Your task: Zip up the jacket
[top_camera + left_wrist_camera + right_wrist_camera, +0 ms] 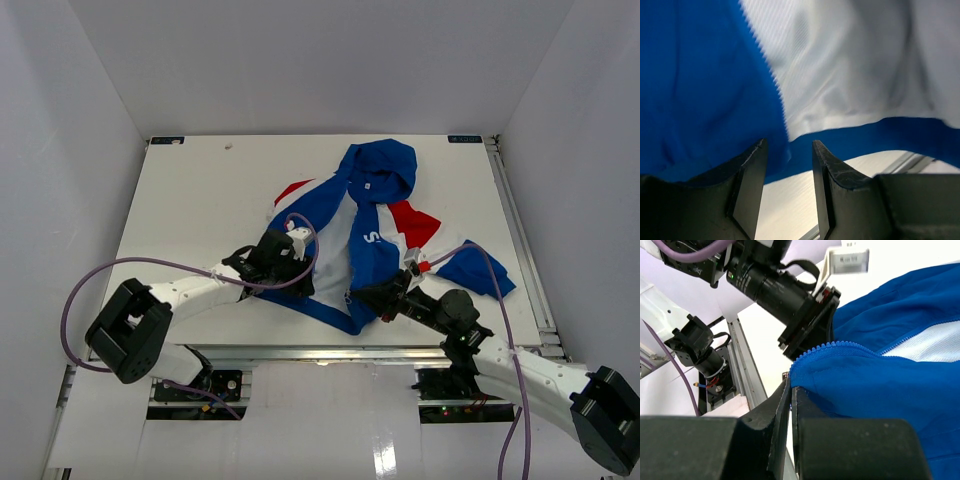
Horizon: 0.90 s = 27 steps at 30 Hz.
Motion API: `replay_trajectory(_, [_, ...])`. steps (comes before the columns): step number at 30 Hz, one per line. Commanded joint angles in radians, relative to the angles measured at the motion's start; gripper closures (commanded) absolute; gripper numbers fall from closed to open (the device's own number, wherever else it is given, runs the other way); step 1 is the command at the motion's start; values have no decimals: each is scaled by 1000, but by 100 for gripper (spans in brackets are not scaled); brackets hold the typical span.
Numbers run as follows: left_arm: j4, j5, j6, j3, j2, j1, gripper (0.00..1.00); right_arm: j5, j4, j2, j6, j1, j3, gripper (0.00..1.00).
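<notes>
The jacket lies open on the white table, hood at the far end, white lining showing, red and white sleeve panels at both sides. My left gripper is at the bottom of the jacket's left front panel. In the left wrist view it is open, with the blue hem lying just at its fingertips. My right gripper is at the jacket's lower hem. In the right wrist view it is shut on the bottom corner of the blue zipper edge.
The left arm's wrist is close behind the zipper edge in the right wrist view. A metal rail runs along the table's near edge and another along the right side. Purple cables loop over both arms.
</notes>
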Motion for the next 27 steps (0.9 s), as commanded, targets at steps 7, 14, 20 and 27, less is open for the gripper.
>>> replay_trajectory(7, [-152,-195,-29,42,5,-43,46,13,30,-34,-13,-5,-12,92])
replay_trajectory(14, [-173,-271,-37,70,13,-64,44,18,28,-38,-12,-6,-15,92])
replay_trajectory(20, [-172,-274,-40,94,50,-78,45,19,27,-31,-13,-6,-15,92])
replay_trajectory(27, [-172,-276,-58,114,112,-90,49,27,24,-40,-14,-5,-20,92])
